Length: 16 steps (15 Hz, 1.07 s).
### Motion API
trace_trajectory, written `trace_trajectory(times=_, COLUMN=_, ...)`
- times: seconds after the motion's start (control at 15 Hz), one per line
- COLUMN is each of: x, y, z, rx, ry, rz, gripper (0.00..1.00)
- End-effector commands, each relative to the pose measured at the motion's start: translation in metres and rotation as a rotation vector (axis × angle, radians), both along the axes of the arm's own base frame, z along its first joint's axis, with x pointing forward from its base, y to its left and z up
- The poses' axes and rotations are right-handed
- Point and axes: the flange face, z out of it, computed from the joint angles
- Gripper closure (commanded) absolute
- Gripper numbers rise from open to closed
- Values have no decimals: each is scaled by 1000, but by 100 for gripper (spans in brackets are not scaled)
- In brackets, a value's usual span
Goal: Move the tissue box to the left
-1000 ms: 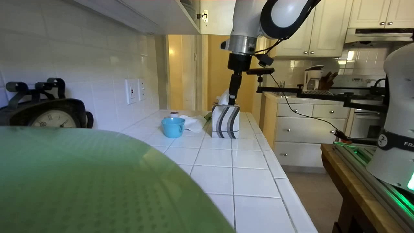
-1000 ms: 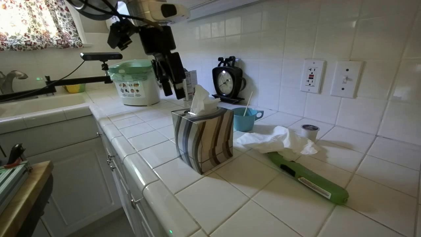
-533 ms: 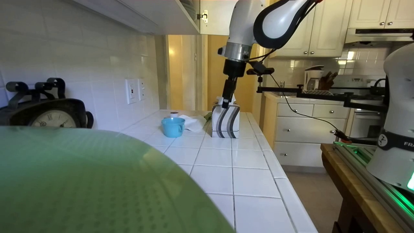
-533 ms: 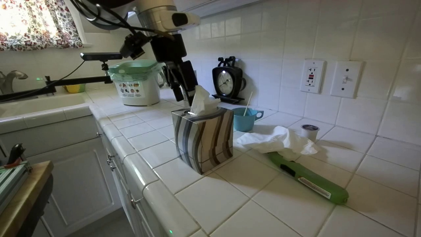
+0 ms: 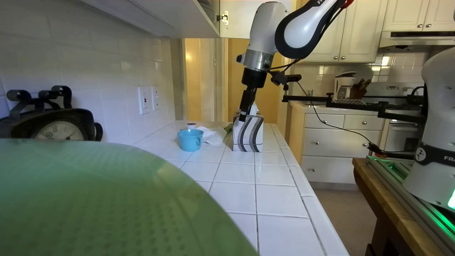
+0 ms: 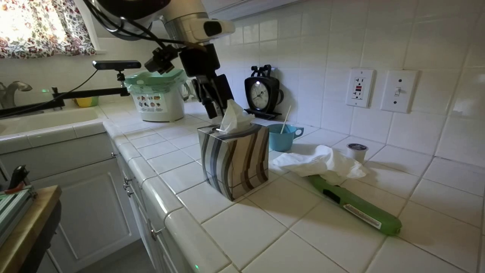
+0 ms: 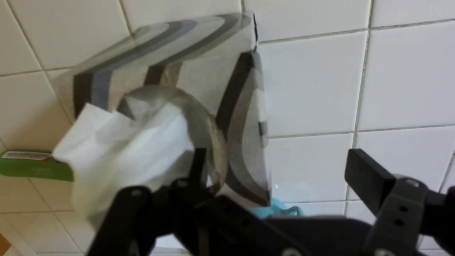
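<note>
my guess, pre-grab step: box [image 6: 233, 161] sits mid-frame in an exterior view, and the claw [image 7: 277, 161] is spread wide, holding nothing, low in the wrist view, so next it should need to sink astride one box edge, squeeze, then shift left. tissue [image 7: 131, 149] hides some of the top there, and i can't tell if the fingertip [image 7: 198, 164] beside it touches anything.
</note>
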Motion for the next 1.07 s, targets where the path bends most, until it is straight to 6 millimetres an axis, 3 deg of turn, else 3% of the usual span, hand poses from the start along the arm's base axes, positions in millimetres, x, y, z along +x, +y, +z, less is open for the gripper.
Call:
trace_trajectory(times=0.0, x=5, y=-4, z=-3, rx=9, ry=-7, rz=28, gripper=2)
trace_trajectory(times=0.07, x=6, y=-4, z=-4, rx=9, ry=-7, rz=28, gripper=26)
trace_trajectory(times=0.2, x=6, y=-5, z=-6, rx=8, ry=-9, rz=28, gripper=32)
trace_trajectory(times=0.67, x=7, y=-7, z=-3, rx=6, ry=-16, rz=32, gripper=87)
trace_trajectory(times=0.8, x=6, y=-3, z=0, rx=2, ry=-19, rz=52, gripper=96)
trace_trajectory(times=1.0, x=1, y=15, z=4, rx=-14, ry=-12, rz=176, gripper=96)
